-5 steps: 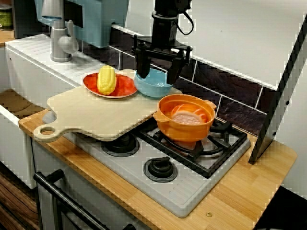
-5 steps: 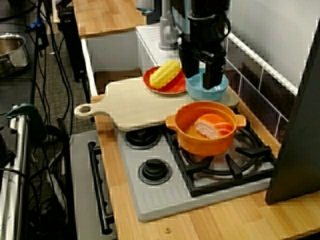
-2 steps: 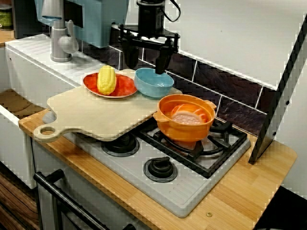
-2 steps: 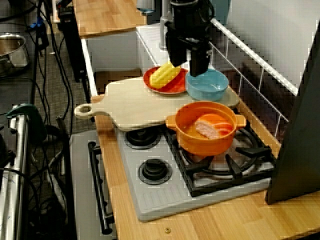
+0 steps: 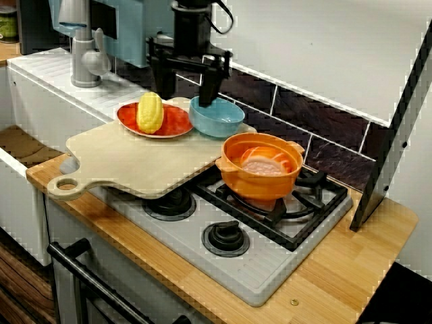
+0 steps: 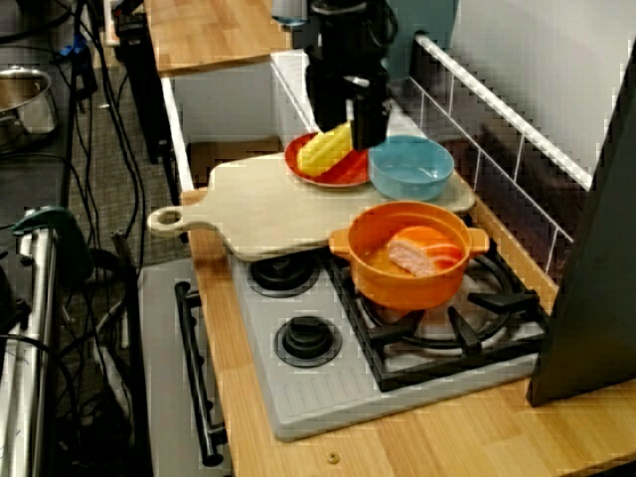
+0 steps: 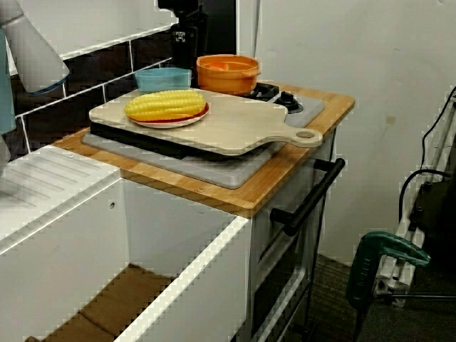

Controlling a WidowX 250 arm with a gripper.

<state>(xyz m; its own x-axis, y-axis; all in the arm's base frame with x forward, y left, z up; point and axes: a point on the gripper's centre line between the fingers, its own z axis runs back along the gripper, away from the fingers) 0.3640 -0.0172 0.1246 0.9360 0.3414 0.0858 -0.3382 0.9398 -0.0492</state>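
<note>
In the front view my black gripper [image 5: 185,86] hangs open with nothing between its fingers. It is above the back of the wooden cutting board [image 5: 128,162], over the gap between the red plate [image 5: 174,123] and the blue bowl [image 5: 217,116]. A yellow corn cob [image 5: 150,112] lies on the plate. In the view along the counter, the gripper [image 6: 346,117] stands over the plate's far edge, beside the corn cob [image 6: 326,149] and left of the bowl [image 6: 411,169]. The low view from the sink side shows the corn cob [image 7: 166,104] in front, with the gripper [image 7: 187,51] behind it.
An orange pot [image 5: 262,165] holding a pink food piece [image 5: 260,164] sits on the back right burner of the grey stove [image 5: 256,263]. A grey faucet [image 5: 84,57] and a white sink [image 7: 64,185] lie to the left. A dark tiled wall [image 5: 324,128] runs behind.
The gripper has moved left from the blue bowl toward the red plate, staying open. Bowl, plate, corn and pot have not moved.
</note>
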